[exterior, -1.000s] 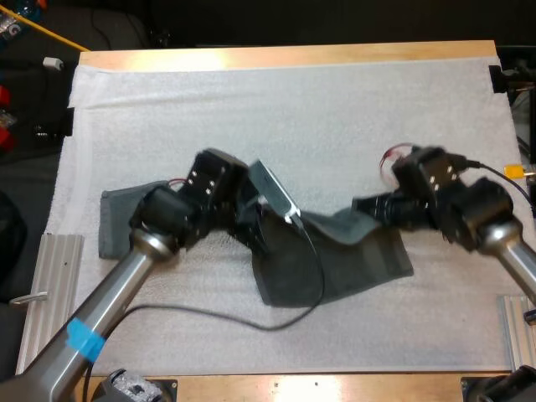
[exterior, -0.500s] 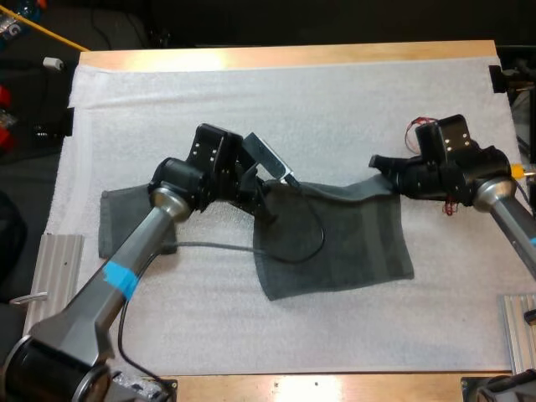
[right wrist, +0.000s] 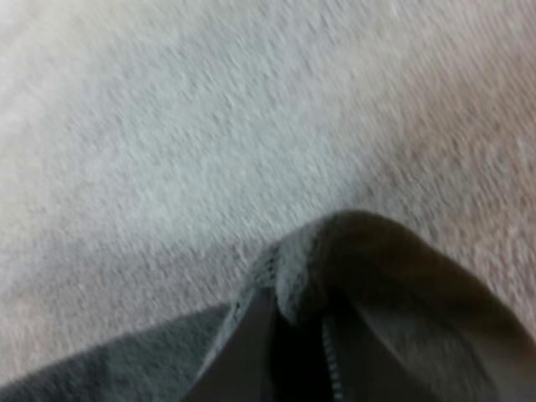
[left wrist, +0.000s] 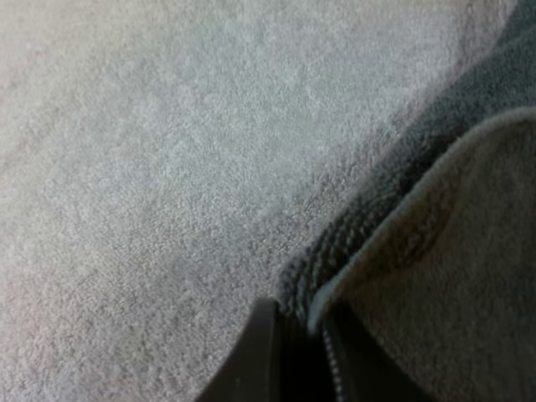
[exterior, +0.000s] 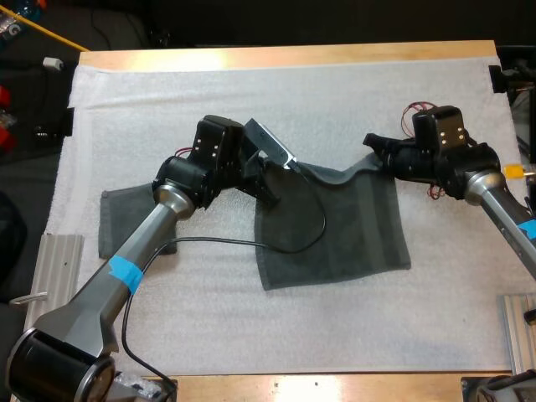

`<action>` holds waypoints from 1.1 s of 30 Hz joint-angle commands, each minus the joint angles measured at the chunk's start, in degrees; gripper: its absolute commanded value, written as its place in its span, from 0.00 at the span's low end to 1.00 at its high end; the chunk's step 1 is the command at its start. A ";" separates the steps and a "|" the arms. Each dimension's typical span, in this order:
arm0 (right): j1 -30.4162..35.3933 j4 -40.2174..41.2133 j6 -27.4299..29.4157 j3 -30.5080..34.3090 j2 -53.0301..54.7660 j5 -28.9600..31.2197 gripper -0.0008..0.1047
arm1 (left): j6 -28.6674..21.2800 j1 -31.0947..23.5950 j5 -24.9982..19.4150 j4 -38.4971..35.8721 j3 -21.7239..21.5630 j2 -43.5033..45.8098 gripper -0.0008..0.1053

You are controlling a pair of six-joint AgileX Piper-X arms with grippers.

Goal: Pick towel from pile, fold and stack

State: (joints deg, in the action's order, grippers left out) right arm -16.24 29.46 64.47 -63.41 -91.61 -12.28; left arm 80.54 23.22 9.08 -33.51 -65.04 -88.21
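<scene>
My left gripper (exterior: 270,186) is clamped on the far left corner of the towel (exterior: 339,230); my right gripper (exterior: 371,144) pinches its far right corner; its far edge sags between them; open white mat (exterior: 335,84) lies beyond and nearer; a second towel (exterior: 117,219) lies well left.

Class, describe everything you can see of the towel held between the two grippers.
The towel is dark grey-green terry cloth with a hemmed edge, its far side held up off the white mat. Its far edge sags between two pinched corners: the left gripper is shut on one, the right gripper on the other.
</scene>
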 commanded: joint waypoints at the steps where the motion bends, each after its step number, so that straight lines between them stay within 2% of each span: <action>1: 0.08 -1.15 -0.06 -0.23 0.07 0.33 0.01 | 0.59 -0.12 -0.97 0.80 -0.12 0.09 0.01; 3: 0.08 -1.64 -0.18 -0.23 0.07 0.92 0.01 | 0.59 -0.12 -2.19 0.80 -0.12 0.09 0.04; 6: 0.08 -2.32 -0.41 -0.23 0.07 0.94 0.13 | 0.59 -0.12 -3.42 0.80 -0.12 0.09 0.19; 8: 0.08 -3.61 -0.41 -0.23 0.07 0.33 0.34 | 0.59 -0.12 -4.31 0.80 -0.12 0.09 0.39; 9: 0.08 -4.28 -0.41 -0.23 0.07 -0.24 0.38 | 0.59 -0.12 -4.32 0.80 -0.12 0.09 0.42; 10: 0.08 -5.72 -0.21 -0.23 0.07 -1.89 0.48 | 0.59 -0.12 -4.07 0.80 -0.12 0.09 0.50; 11: 0.08 -7.15 0.98 -0.23 0.07 -4.23 0.56 | 0.59 -0.12 -4.12 0.80 -0.12 0.09 0.56; 13: 0.08 -8.46 3.46 -0.23 0.60 -6.85 0.61 | 1.09 -0.12 -4.17 0.80 -0.12 0.26 0.58; 21: 0.08 -5.20 15.66 -0.23 7.28 -6.85 0.62 | 5.79 -0.12 -4.17 -1.61 -0.12 7.16 0.58; 27: 0.08 5.29 21.48 -0.23 14.72 -5.87 0.62 | 9.86 -0.12 -4.17 -8.79 -0.12 15.73 0.58; 33: 0.08 18.18 28.09 -0.23 22.34 -3.39 0.62 | 16.97 -0.12 -2.11 -14.59 -0.12 23.74 0.58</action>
State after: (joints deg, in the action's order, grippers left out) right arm -16.24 46.27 91.21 -63.33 -69.96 -16.01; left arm 96.17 23.22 6.82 -47.73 -64.96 -64.75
